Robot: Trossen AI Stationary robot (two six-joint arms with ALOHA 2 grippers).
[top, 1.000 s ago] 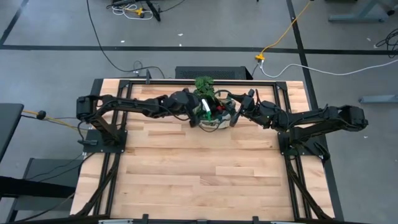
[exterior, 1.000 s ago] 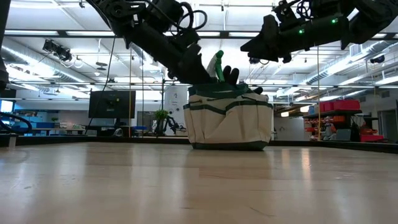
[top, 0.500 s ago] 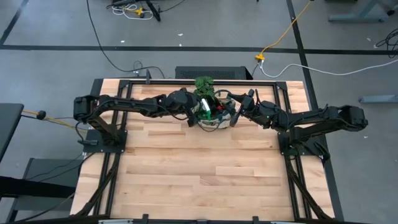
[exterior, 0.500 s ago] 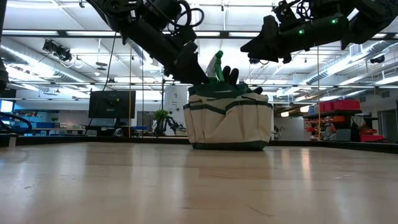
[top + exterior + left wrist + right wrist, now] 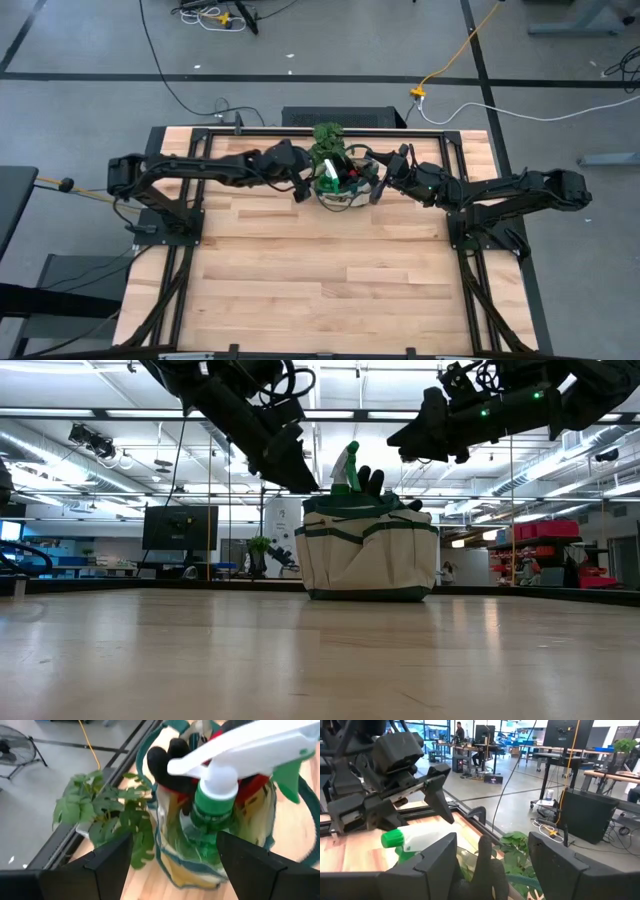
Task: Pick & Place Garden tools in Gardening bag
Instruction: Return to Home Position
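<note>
**potshed_dan:** Left arm's backed off in the last second. The left gripper (image 5: 291,472) was tucked right against the bag (image 5: 366,556) and now hangs just beside it. Right arm hasn't budged.

**mossy42:** Yep. From the left wrist, its fingers (image 5: 107,865) are spread wide with nothing in them. Straight ahead of them is the spray bottle (image 5: 215,795), standing nozzle-up inside the bag. The gloves (image 5: 165,762) poke out just behind the bottle, and past the bag's rim there's a leafy plant (image 5: 100,815).

**potshed_dan:** And the right gripper (image 5: 492,840)?

**mossy42:** Also wide open and empty. One dark finger of the gloves sticks up just beyond the gap between its fingers, and I can't tell if it's touching. The bottle is past that, and the left gripper is farther off, facing it.

**potshed_dan:** So is the packing done?

**mossy42:** Looks that way to me. I can't make out the rakes or shears, but nothing's being carried, so I'd call this the going-home bit.

**potshed_dan:** What does the next move need?

**mossy42:** My guess is the left arm just moves up and away. The right arm should lift first, then swing back. It sits close over the bag's rim, and an open finger could snag a glove or a handle and drag the bag along.
</note>
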